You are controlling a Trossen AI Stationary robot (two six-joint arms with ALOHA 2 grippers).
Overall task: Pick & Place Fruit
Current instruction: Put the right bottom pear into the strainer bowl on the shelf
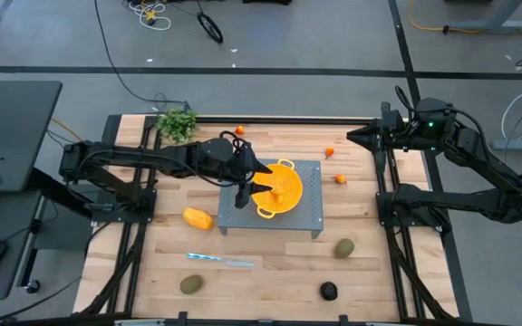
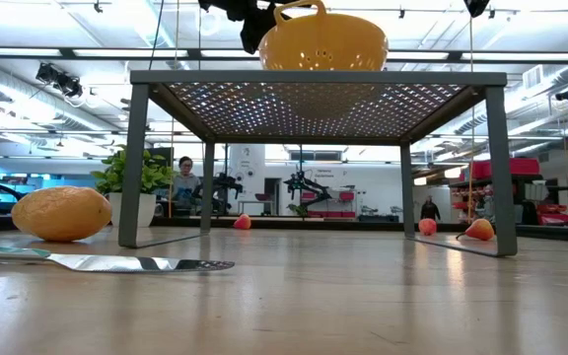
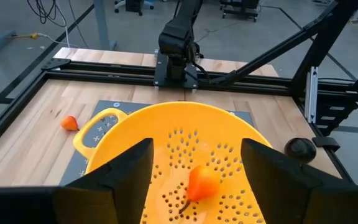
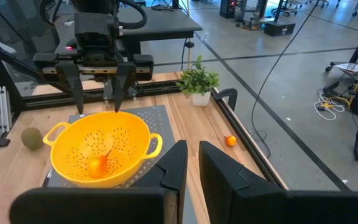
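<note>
1 knife [image 2: 116, 262] nearest, 1 orange fruit [image 3: 201, 184] in colander [image 3: 135, 134], left gripper [image 3: 194, 168] apart, right gripper [image 4: 192, 163] together.

The left gripper [image 3: 194, 180] is hanging over the yellow colander [image 3: 185, 155] with its fingers [image 3: 120, 177] spread apart, and a small orange-red fruit [image 3: 201, 182] is lying inside on the perforated bottom between them. Another orange-red fruit [image 3: 69, 122] is sitting on the wooden table [image 3: 36, 134] beside the colander's handle, while the right arm [image 3: 178, 43] is waiting at the far edge.

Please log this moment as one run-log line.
left gripper: fingers open over colander | small orange fruit in colander | right gripper: shut, waiting at table edge
</note>
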